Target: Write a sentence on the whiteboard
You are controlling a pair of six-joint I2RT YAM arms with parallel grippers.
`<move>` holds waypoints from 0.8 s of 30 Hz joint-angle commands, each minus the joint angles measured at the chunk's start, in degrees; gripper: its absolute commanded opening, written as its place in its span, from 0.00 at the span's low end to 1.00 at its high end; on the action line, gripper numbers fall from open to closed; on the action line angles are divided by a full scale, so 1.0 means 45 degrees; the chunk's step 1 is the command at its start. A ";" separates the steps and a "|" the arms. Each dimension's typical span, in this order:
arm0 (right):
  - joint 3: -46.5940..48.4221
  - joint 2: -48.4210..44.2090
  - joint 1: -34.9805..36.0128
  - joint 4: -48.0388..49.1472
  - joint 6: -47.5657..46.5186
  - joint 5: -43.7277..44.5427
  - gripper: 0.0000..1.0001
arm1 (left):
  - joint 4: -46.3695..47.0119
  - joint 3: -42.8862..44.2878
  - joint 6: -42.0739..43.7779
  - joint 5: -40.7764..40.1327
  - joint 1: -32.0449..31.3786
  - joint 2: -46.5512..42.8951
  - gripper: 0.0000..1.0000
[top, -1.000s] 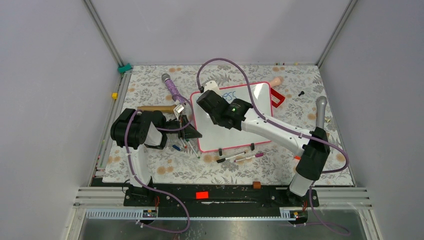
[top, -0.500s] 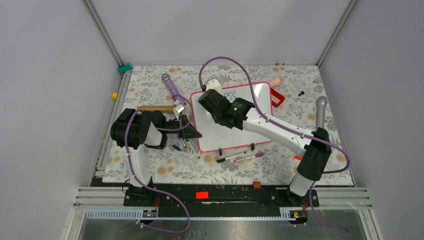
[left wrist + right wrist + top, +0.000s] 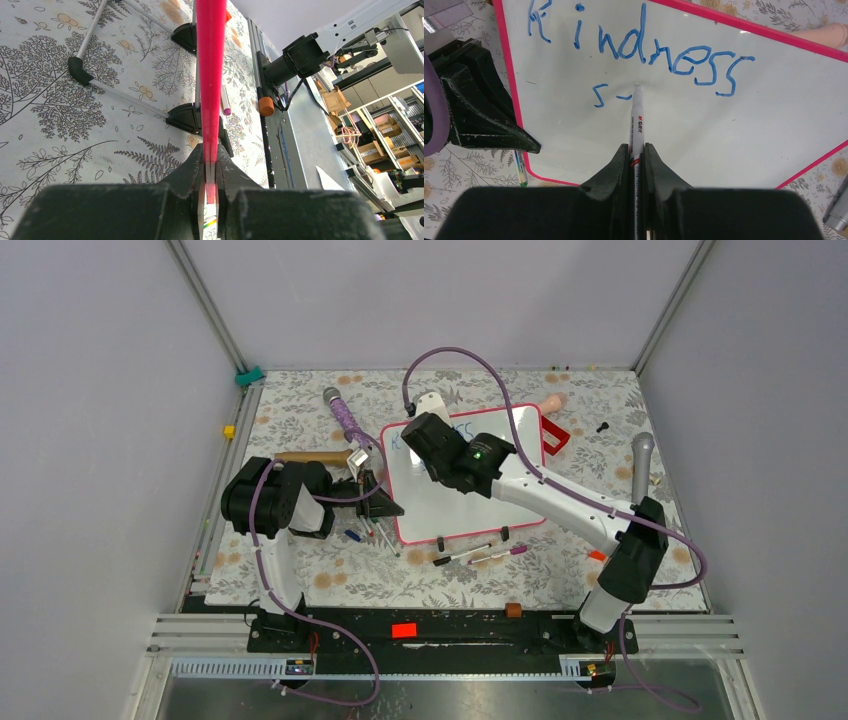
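Note:
The whiteboard stands at a slant on the floral table, white with a pink rim. In the right wrist view the whiteboard carries "kindness" in blue, with a small "s" and a dash beneath. My right gripper is shut on a white marker, whose tip touches the board just right of the dash. From above, the right gripper hangs over the board's upper left part. My left gripper is shut on the board's left pink rim, seen edge-on between the left gripper's jaws.
Loose markers lie in front of the board beside its black clip feet. A purple-handled tool, a wooden piece, a red object and a grey-handled tool surround it. A small pen lies by the left gripper.
My right gripper has shifted slightly up and to the right over the board with the marker. The left arm and the board have stayed still.

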 commanded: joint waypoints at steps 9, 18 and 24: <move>0.0586 0.0355 -0.0220 0.0477 -0.0169 -0.0202 0.00 | 0.0466 -0.0133 0.0482 0.0393 0.0063 -0.0235 0.02; -0.0138 0.0087 -0.0240 0.0472 0.0028 -0.0406 0.00 | 0.0463 -0.0146 0.0480 0.0377 0.0055 -0.0236 0.02; -0.0552 -0.0243 -0.0225 0.0453 0.0167 -0.0683 0.00 | 0.0466 -0.0149 0.0480 0.0378 0.0052 -0.0233 0.02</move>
